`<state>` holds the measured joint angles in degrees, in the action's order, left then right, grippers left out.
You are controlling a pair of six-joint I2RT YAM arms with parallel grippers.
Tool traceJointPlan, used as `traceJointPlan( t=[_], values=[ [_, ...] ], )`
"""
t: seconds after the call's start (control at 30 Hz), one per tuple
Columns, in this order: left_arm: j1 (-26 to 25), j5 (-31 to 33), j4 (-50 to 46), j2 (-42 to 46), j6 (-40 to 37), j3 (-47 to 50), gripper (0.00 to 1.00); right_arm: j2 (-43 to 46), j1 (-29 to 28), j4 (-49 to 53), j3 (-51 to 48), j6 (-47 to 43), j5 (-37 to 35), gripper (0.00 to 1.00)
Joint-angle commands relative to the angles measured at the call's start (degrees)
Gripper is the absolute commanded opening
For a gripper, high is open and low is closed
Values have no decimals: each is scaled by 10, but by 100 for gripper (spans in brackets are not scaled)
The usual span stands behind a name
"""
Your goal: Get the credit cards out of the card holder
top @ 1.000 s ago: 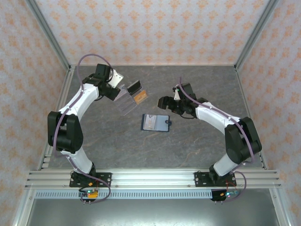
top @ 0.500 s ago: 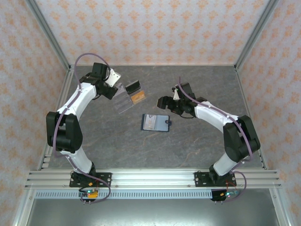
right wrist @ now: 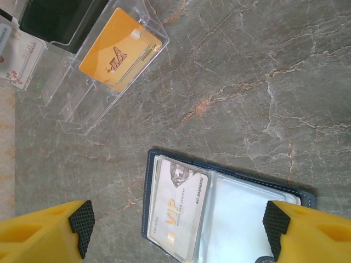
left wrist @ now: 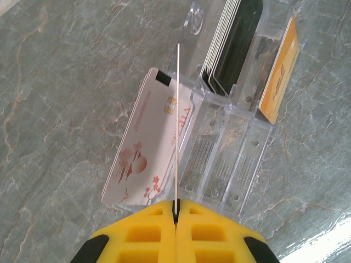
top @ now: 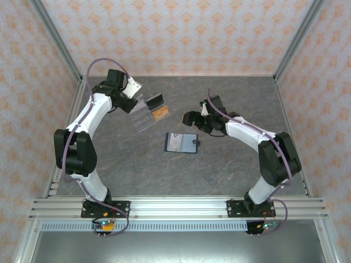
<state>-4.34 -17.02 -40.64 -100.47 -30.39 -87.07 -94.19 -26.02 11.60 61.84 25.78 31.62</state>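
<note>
Cards are standing in the clear acrylic stand (left wrist: 230, 164) just ahead of the left pincer (left wrist: 176, 211): a dark stack (left wrist: 233, 44) is filling the far tier, and an orange card (left wrist: 279, 71) is sitting off to the pincer's right. The left pincer is clenching a thin card (left wrist: 177, 120), which is showing edge-on as a pale line running straight out from the closed tips. Under that line and to its left, a white card with pink flowers (left wrist: 145, 153) is lying at a slant against the stand's side; whether it is sitting in a slot I cannot tell.

The right pincer (right wrist: 178, 222) is hanging released, its yellow fingers spread wide and touching nothing. Directly below it, between the two fingertips, the card holder (right wrist: 247, 211) is lying open and flat on the grey tabletop (right wrist: 247, 82). A pale VIP card (right wrist: 178, 211) is resting in the pocket on the stand's side. Ahead of this pincer and to its left, well apart from the card holder, the stand is showing the orange card's face.
</note>
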Motion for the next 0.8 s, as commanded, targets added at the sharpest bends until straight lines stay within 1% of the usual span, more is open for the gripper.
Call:
traceJointPlan(
  t=[0.0, 0.17, 0.2, 0.53, 0.77],
  values=[
    [7, -20, -33, -18, -14, -14, 0, -5, 3, -1, 15, 9, 7, 83],
    [7, -3, -23, -26, -9, -12, 0, -7, 3, -2, 17, 12, 7, 83],
    [7, -8, -23, -26, -11, -12, 0, -8, 3, -2, 18, 12, 7, 83],
    [6, -109, -67, -33, -24, -33, 0, -10, 3, -7, 15, 18, 5, 82],
    [5, -130, -73, -33, -20, -35, 0, -10, 3, -7, 13, 19, 3, 82]
  ],
)
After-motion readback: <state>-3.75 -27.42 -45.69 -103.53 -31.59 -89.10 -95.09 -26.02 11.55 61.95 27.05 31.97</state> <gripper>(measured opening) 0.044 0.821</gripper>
